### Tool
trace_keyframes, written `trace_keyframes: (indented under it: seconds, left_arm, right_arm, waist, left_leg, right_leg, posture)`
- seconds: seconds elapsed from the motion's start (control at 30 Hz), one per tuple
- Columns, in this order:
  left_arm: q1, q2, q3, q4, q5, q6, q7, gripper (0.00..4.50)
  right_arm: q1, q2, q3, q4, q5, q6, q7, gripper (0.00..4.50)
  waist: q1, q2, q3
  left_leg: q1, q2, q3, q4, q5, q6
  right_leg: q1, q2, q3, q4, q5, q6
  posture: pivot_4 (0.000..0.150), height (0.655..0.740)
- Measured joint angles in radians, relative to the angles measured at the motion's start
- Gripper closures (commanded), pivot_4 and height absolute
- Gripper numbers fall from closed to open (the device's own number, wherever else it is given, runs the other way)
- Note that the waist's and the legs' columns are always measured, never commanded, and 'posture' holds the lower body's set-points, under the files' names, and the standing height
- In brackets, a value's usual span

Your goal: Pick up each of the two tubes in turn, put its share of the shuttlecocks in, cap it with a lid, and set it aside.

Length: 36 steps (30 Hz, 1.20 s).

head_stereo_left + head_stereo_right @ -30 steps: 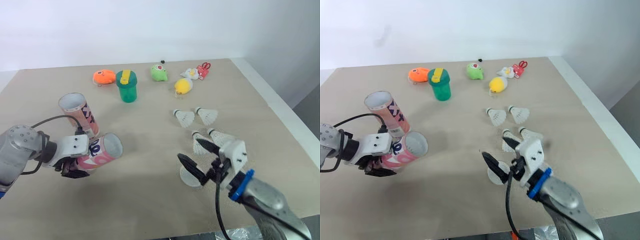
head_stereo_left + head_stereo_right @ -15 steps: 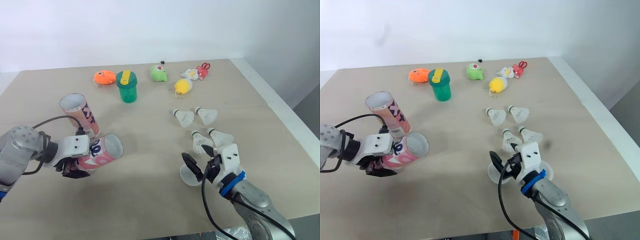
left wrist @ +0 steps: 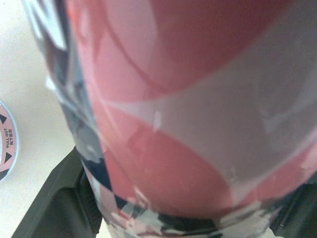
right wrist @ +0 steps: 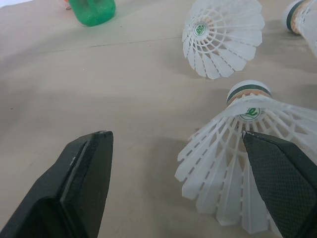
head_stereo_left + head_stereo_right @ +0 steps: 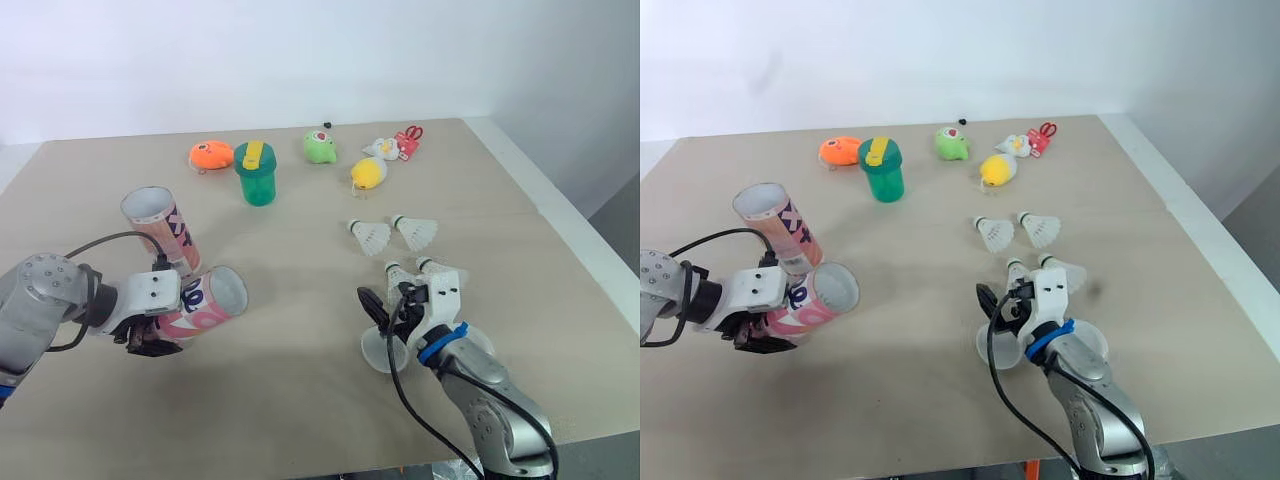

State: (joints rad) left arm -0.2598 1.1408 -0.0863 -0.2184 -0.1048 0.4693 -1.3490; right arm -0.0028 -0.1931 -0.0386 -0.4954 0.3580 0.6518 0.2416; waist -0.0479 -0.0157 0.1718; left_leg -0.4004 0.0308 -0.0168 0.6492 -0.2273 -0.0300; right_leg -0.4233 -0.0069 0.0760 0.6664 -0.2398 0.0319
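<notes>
Left claw clamped on a tube — right claw spread wide at the shuttlecocks.
Your left gripper (image 5: 160, 318) is closed around the pink-and-white cardboard tube (image 5: 205, 302), held tilted with its open mouth toward the middle of the beige table (image 5: 300, 250). The second, matching tube (image 5: 160, 228) stands just beside it. Your right gripper (image 5: 392, 303) sits low with its fingers far apart. A white plastic shuttlecock (image 4: 242, 148) lies between them, close to one finger — two more (image 5: 372, 236) lie near.

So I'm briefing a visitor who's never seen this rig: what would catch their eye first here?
The pink tube, clamped in the left hand on the left, open mouth facing the middle. Then the right hand, open at the nearest of four white shuttlecocks, right of centre.
</notes>
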Motion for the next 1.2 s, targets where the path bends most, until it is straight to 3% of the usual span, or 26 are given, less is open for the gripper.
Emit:
trace_keyframes:
  seconds: [0.4, 0.53, 0.57, 0.63, 0.67, 0.73, 0.77, 1.0, 1.2]
  left_arm:
    - [-0.002, -0.001, -0.002, -0.001, -0.011, 0.017, 0.009, 0.83]
    - [-0.006, -0.001, -0.005, 0.000, -0.011, 0.017, 0.009, 0.83]
    - [-0.007, -0.001, -0.006, 0.000, -0.011, 0.017, 0.009, 0.83]
    - [-0.010, -0.001, -0.010, 0.002, -0.011, 0.017, 0.008, 0.83]
    - [-0.013, -0.001, -0.013, 0.002, -0.011, 0.017, 0.008, 0.83]
    - [-0.015, -0.001, -0.015, 0.003, -0.011, 0.017, 0.008, 0.83]
    - [-0.016, -0.001, -0.016, 0.003, -0.011, 0.017, 0.008, 0.83]
    - [-0.020, -0.001, -0.020, 0.006, -0.011, 0.016, 0.007, 0.83]
    - [-0.031, -0.003, -0.029, 0.016, -0.011, 0.016, 0.006, 0.83]
  right_arm:
    - [-0.041, 0.049, -0.010, 0.067, 0.000, -0.032, -0.037, 0.05]
    - [-0.041, 0.050, -0.010, 0.069, 0.000, -0.038, -0.043, 1.25]
    - [-0.041, 0.049, -0.009, 0.069, 0.000, -0.038, -0.043, 1.93]
    - [-0.040, 0.049, -0.008, 0.068, 0.001, -0.038, -0.041, 2.87]
    - [-0.039, 0.049, -0.008, 0.069, 0.001, -0.038, -0.041, 3.07]
    - [-0.037, 0.049, -0.008, 0.068, 0.001, -0.038, -0.039, 4.25]
    - [-0.036, 0.049, -0.008, 0.068, 0.002, -0.038, -0.038, 4.45]
    - [0.000, 0.032, -0.004, 0.044, 0.043, -0.033, 0.005, 4.45]
    - [-0.044, -0.149, 0.075, -0.062, 0.126, -0.027, 0.238, 4.45]
  waist:
    - [0.000, 0.001, 0.000]
    - [0.000, 0.001, 0.000]
    - [0.000, 0.001, 0.000]
    - [0.001, 0.001, 0.000]
    - [0.001, 0.001, 0.000]
    - [0.001, 0.001, 0.000]
    - [0.001, 0.001, 0.000]
    - [0.002, 0.001, -0.001]
    - [0.002, 0.002, 0.000]
  left_leg:
    - [0.000, 0.000, 0.000, 0.000, 0.000, 0.000]
    - [0.000, 0.000, 0.000, 0.000, 0.000, 0.000]
    - [0.000, 0.000, 0.000, 0.000, 0.000, 0.000]
    - [0.000, -0.001, -0.001, 0.000, 0.000, 0.000]
    - [0.000, -0.001, -0.001, 0.000, 0.000, 0.000]
    - [0.000, -0.001, -0.001, 0.000, 0.000, 0.000]
    - [0.000, -0.001, -0.001, 0.000, 0.000, 0.000]
    - [0.000, -0.001, -0.001, 0.000, 0.000, 0.000]
    - [0.000, -0.001, -0.001, 0.001, 0.000, 0.001]
  right_leg:
    - [0.000, 0.000, 0.000, 0.000, 0.000, 0.000]
    - [0.000, 0.000, 0.000, 0.000, 0.000, 0.000]
    - [0.000, 0.000, 0.000, 0.000, 0.000, 0.000]
    - [0.000, 0.000, 0.000, 0.000, 0.000, 0.000]
    - [0.000, 0.000, 0.000, 0.000, 0.000, 0.000]
    - [0.001, 0.000, 0.000, 0.000, 0.000, 0.000]
    - [0.001, 0.000, 0.000, 0.000, 0.000, 0.000]
    - [0.001, 0.000, 0.000, 0.000, 0.000, 0.000]
    - [0.001, 0.000, 0.001, 0.000, 0.001, 0.001]
  posture:
    - [0.150, 0.7400]
    - [0.150, 0.7400]
    - [0.150, 0.7400]
    - [0.150, 0.7400]
    - [0.150, 0.7400]
    - [0.150, 0.7400]
    - [0.150, 0.7400]
    - [0.150, 0.7400]
    - [0.150, 0.7400]
